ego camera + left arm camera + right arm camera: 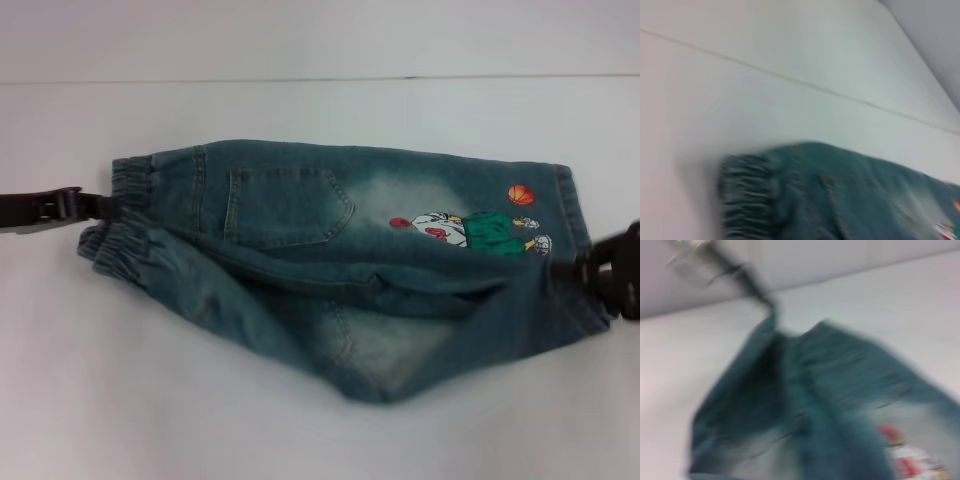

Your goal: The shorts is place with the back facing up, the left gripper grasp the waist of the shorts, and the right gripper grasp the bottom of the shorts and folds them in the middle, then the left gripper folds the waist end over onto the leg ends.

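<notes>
The left gripper [100,207] comes in from the white table's [320,440] left edge and is clenched on the waist of the shorts [125,215], the ruffled elastic band. The shorts [340,270] stretch across the middle of the table, back up, one patch pocket [285,205] showing, the near half sagging in a loose fold. A cartoon print [470,228] and orange basketball [520,194] sit toward the right. At the right edge, the right gripper [585,268] grips the bottom of the shorts [570,240].
</notes>
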You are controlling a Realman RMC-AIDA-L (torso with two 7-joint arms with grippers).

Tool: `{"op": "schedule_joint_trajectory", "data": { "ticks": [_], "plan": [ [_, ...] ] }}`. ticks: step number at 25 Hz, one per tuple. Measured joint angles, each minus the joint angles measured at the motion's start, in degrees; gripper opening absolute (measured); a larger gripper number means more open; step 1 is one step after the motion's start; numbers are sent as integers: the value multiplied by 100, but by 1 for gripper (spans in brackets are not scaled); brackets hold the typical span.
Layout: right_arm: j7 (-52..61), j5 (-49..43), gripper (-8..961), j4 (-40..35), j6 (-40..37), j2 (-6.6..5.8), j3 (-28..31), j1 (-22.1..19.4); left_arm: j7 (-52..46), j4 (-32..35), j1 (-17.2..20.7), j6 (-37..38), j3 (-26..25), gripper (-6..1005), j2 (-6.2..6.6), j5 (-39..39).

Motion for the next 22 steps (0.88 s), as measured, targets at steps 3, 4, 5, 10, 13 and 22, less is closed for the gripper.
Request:
{"op": "schedule_joint_trajectory", "data": {
  "ticks": [3,4,5,10,13,22],
  "plan": [
    [-101,580,12,319,638,25,94,-142,121,48,157,-396,-5,37,-83,-149],
    [-158,715,12,427,744,17,119,-158,180,31,205,-513,-7,37,-95,-228],
    [-222,866,12,512,823,14,158,-181,224,18,241,-598,-9,37,-104,-285],
    [-407,1424,12,613,1097,120,307,-257,443,4,381,-929,-19,36,-157,-581],
    [-519,1556,11,635,1337,202,316,-248,590,0,440,-1005,-25,36,-184,-807],
    [-1114,2019,13,727,2081,450,331,-267,1226,-48,426,-1440,32,36,-366,-1619]
  ]
}}
